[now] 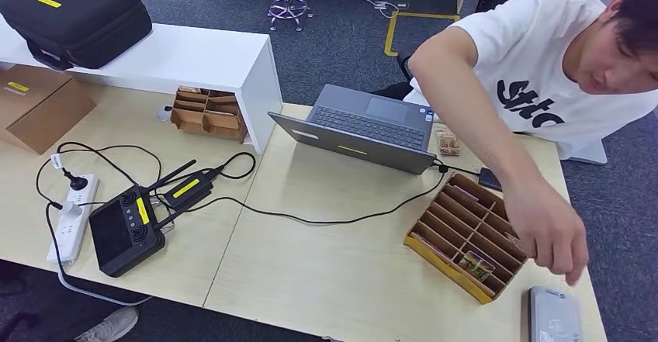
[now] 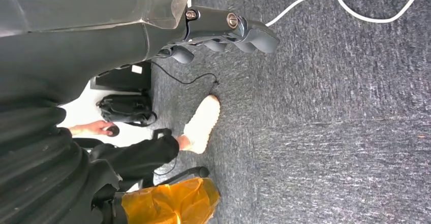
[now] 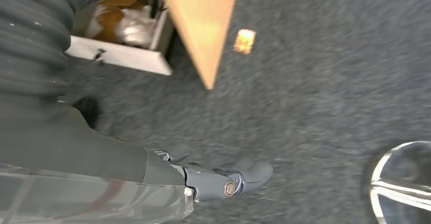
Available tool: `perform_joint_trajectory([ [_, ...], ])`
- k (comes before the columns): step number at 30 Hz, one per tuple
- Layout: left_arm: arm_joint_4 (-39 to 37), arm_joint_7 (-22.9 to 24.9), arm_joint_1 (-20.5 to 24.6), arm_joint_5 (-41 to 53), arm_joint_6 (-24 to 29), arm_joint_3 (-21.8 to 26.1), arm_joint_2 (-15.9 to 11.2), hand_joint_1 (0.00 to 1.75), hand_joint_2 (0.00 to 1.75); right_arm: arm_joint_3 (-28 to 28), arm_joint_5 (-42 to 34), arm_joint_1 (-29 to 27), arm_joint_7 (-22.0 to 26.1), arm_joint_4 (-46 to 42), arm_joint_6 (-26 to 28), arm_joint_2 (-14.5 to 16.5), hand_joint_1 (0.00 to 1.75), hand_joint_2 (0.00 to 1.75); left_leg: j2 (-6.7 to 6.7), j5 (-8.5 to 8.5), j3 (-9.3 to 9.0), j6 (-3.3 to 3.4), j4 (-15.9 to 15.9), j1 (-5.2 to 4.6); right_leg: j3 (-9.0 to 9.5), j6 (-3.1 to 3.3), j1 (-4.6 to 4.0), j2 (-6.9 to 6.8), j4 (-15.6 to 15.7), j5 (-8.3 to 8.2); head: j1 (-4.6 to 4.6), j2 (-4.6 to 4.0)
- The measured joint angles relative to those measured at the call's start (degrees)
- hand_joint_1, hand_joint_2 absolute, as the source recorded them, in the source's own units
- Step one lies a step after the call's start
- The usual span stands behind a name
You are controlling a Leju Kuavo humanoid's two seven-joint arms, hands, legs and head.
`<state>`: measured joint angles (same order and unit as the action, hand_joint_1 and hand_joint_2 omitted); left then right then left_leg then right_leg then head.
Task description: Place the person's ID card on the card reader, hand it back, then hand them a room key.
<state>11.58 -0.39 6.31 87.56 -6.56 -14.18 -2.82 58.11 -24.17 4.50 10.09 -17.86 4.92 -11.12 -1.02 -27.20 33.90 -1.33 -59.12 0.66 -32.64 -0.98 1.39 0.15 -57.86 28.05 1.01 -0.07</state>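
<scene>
Person's hand over card reader; robot hands down.

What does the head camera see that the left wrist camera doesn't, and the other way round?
Head view alone: the table with a laptop, a slotted wooden tray, the grey card reader at the corner, and a person's hand reaching down just above it. Left wrist view alone: the robot's left hand hanging over grey carpet, holding nothing, and a white shoe. Both share the carpet.
</scene>
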Motion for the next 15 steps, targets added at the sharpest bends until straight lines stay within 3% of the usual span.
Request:
perform_joint_trajectory([
  [11, 0.02, -0.35, 0.14, 0.00, 0.03, -2.44, -0.56, 0.00, 1.75, -3.46, 9.81, -0.55, -7.43, 2.43, 9.01, 2.09, 0.00, 1.75, 0.04, 0.00, -0.01, 0.00, 0.00, 0.00, 0.01, 0.00, 0.00, 0.04, 0.00, 0.00, -0.01, 0.00],
  [15, 0.02, -0.75, 0.27, -0.01, -0.02, -3.27, -0.75, 0.00, 1.75, -5.73, 13.74, -0.68, -13.54, 3.05, 9.82, 2.27, 0.00, 1.75, 0.04, 0.00, -0.01, 0.00, 0.00, 0.00, 0.01, 0.00, 0.00, 0.04, 0.00, 0.00, -0.02, 0.00],
])
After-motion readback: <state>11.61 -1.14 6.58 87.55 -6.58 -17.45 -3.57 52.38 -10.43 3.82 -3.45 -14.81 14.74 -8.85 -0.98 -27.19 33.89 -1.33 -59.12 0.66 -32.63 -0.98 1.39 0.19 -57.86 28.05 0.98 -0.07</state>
